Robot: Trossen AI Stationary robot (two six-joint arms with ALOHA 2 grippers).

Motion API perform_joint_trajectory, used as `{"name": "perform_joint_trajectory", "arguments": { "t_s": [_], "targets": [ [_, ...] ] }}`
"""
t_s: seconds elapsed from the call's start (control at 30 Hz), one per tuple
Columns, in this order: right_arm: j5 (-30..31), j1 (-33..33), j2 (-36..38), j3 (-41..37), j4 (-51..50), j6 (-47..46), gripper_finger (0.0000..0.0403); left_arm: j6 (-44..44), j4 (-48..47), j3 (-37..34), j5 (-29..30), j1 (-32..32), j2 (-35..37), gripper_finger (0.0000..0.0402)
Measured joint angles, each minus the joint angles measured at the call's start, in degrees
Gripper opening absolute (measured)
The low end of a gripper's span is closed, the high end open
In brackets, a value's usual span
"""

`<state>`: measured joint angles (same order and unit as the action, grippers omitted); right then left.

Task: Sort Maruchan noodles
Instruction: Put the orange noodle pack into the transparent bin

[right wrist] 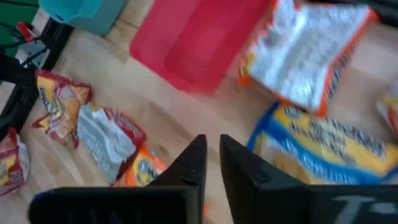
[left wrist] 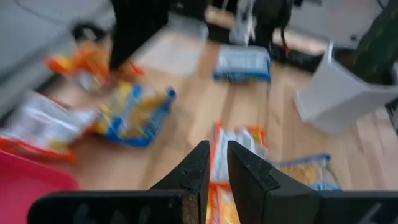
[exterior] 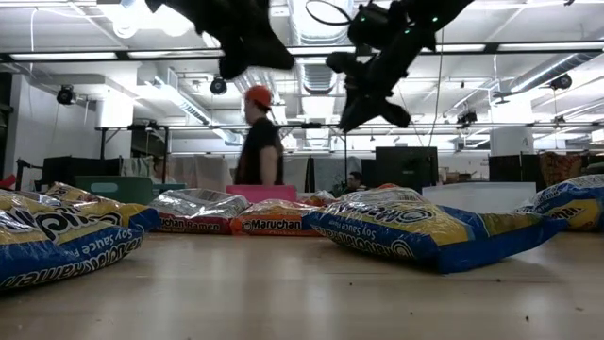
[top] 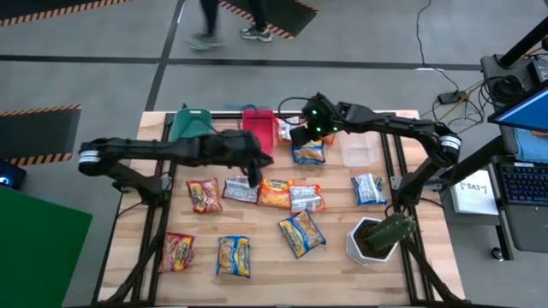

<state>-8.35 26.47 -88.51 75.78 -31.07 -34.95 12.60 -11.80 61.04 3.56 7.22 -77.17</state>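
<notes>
- From above: the wooden table point(top: 274, 265) carries noodle packets point(top: 301, 233) scattered across it. I count about eleven: two red ones at 9 and 7 o'clock, a yellow-and-blue one at 6, another just right of it, a row of silver and orange ones through the middle, a silver-and-blue one at 3, and more by the bins at 12.
- A teal bin point(top: 190, 124) and a pink bin point(top: 258, 121) stand side by side at 12 o'clock, with a clear tray point(top: 359, 150) to their right. One white pot with a green plant point(top: 377, 238) sits at 5 o'clock.
- The left gripper point(top: 253, 168) hangs over the middle row; the right gripper point(top: 301, 135) hovers just right of the pink bin, above a yellow-and-blue packet point(top: 309, 153). One person's legs cross the floor beyond the table.
- From table height: a yellow-and-blue packet point(exterior: 429, 227) fills the foreground and blocks what lies behind it. Both grippers hang high above the packets, touching none. A person in an orange cap point(exterior: 258, 96) stands beyond the table.
- Left wrist: the fingers point(left wrist: 199, 171) stand nearly together with only a thin slit between them, nothing held. Packets, the pot and a corner of the pink bin lie below.
- Right wrist: the fingers point(right wrist: 193, 165) are likewise almost closed and empty, over bare wood between the pink bin, a silver-and-orange packet point(right wrist: 308, 53) and a yellow-and-blue one.
</notes>
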Motion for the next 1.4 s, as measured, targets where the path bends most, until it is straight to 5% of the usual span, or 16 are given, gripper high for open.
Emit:
{"name": "perform_joint_trajectory", "arguments": {
  "t_s": [0.4, 0.57, 0.67, 1.17, 1.4],
  "targets": [
    [1.4, 0.5, -14.3, 10.6, 0.2, 26.7, 0.0203, -1.4, -2.2, 0.0, 11.7, 0.1, 17.1, 0.0039],
    [11.8, -0.4, -17.6, 11.0, 0.1, 36.6, 0.0231, -1.0, -2.1, 0.0, 12.5, 0.1, 22.0, 0.0039],
    [13.1, -0.2, -19.7, 11.0, 0.1, 39.4, 0.0238, -1.4, -2.2, 0.0, 12.6, 0.1, 24.1, 0.0039],
    [21.8, -0.1, -29.1, 11.2, 2.0, 29.8, 0.0215, -2.4, -2.4, 0.0, 15.6, 0.1, 24.3, 0.0039],
    [21.7, 0.7, -29.0, 11.3, 2.4, 27.0, 0.0115, -2.4, -2.2, 0.0, 18.3, 0.1, 24.6, 0.0039]
  ]
}}
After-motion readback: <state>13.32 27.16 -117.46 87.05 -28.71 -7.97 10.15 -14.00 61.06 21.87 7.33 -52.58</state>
